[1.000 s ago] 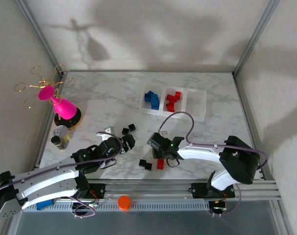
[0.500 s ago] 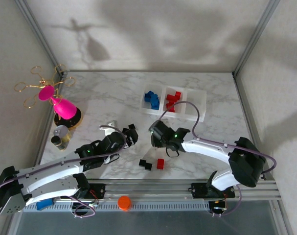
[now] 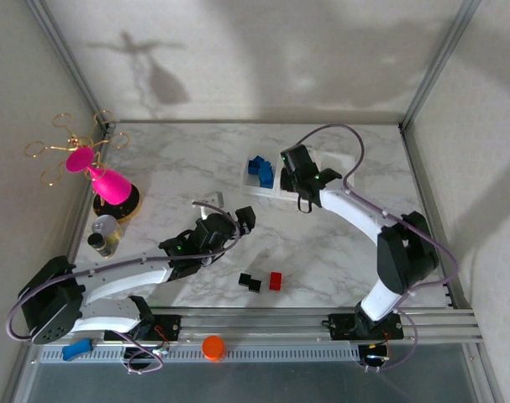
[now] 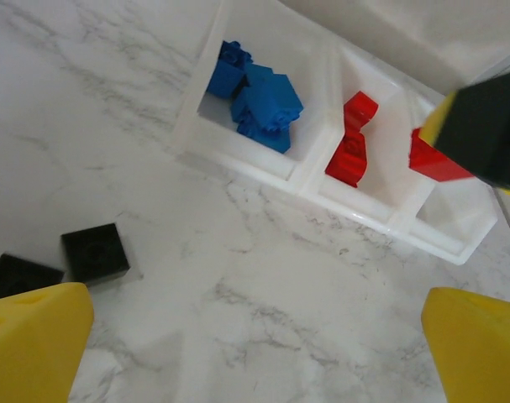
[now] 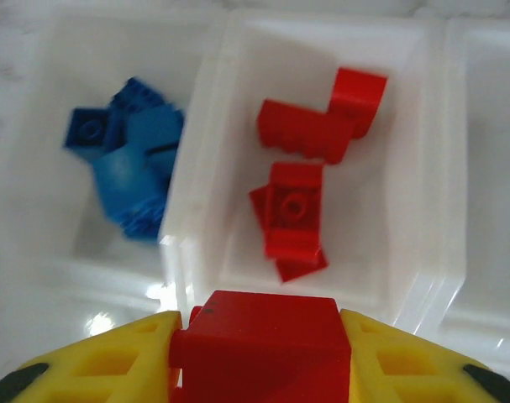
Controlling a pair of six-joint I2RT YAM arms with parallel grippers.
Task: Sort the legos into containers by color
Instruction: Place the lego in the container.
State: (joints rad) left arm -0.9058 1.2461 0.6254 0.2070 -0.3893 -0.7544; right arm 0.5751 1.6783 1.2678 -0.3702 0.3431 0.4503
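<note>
Right tool [image 5: 256, 357] clamped on red brick [image 5: 259, 323], hanging above near rim of bins [image 5: 196, 243]. Middle bin holds red legos [image 5: 297, 214], neighbouring bin holds blue legos [image 5: 133, 164]. Left tool [image 4: 255, 344] wide open over table [image 4: 86, 109], black legos [image 4: 95, 250] near its left finger.

Soft overhead light, blurred wrist foregrounds
</note>
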